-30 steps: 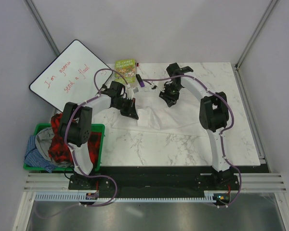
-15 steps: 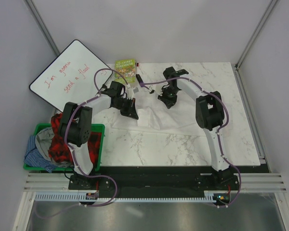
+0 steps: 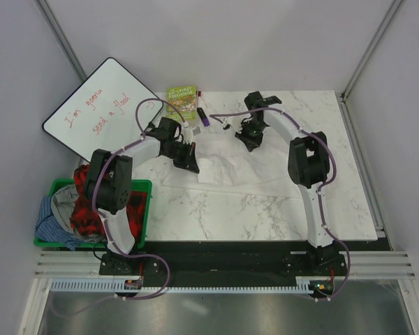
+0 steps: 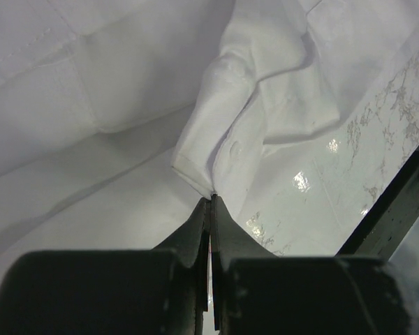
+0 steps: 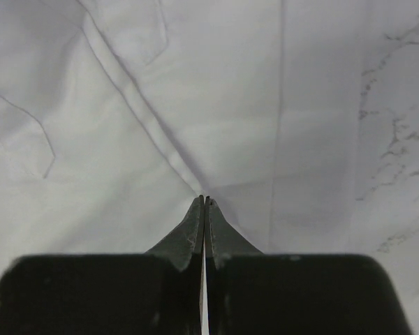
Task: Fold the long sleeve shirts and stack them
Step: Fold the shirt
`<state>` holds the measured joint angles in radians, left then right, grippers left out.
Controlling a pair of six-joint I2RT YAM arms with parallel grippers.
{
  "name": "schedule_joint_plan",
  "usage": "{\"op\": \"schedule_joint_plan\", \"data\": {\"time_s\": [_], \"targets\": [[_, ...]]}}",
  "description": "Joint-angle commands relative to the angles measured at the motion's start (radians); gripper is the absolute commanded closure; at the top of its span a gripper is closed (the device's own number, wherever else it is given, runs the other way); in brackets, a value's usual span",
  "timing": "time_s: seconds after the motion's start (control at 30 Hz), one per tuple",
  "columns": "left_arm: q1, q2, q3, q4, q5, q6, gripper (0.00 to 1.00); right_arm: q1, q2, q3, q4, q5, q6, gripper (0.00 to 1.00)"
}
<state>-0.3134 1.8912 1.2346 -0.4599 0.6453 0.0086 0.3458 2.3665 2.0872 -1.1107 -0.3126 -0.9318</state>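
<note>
A white long sleeve shirt lies rumpled across the middle of the marble table. My left gripper is at its left edge, shut on a folded corner of the shirt; the left wrist view shows the jaws pinching that white cloth. My right gripper is over the shirt's far edge, shut. In the right wrist view its jaws pinch a small fold of the white cloth, with creases running out from the tips.
A green book and a small purple thing lie at the table's far edge. A whiteboard leans at the far left. A green bin left of the table holds red plaid and blue clothes.
My right gripper has closed from half open to shut on the shirt and shifted slightly toward the far right. The left gripper has stayed shut and in place.
</note>
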Motion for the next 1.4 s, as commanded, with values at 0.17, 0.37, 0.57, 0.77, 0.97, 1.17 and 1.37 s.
{"op": "schedule_joint_plan", "data": {"time_s": [0.17,0.37,0.57,0.77,0.97,1.17,1.37], "targets": [[0.008,-0.026,0.039,-0.056,-0.085,0.054,0.98,-0.054,-0.064,0.06,0.078,0.01,0.033,1.0],[0.008,0.0,0.08,-0.071,-0.165,0.051,0.98,-0.054,-0.068,0.059,0.095,0.061,0.064,1.0],[0.008,0.043,0.121,-0.072,-0.179,0.039,0.98,-0.11,-0.162,0.042,0.091,0.064,0.131,0.87],[0.01,0.1,0.146,-0.072,-0.24,0.044,0.98,-0.119,-0.288,-0.119,0.078,0.043,0.171,0.84],[0.016,0.082,0.138,-0.072,-0.24,0.047,0.77,-0.12,-0.316,-0.324,0.139,0.111,0.192,0.87],[0.057,-0.036,0.094,-0.069,-0.217,0.083,0.58,-0.152,-0.225,-0.325,0.222,0.207,0.215,0.89],[0.128,-0.089,0.091,-0.092,-0.228,0.181,0.46,-0.176,-0.113,-0.277,0.278,0.336,0.228,0.89]]}}
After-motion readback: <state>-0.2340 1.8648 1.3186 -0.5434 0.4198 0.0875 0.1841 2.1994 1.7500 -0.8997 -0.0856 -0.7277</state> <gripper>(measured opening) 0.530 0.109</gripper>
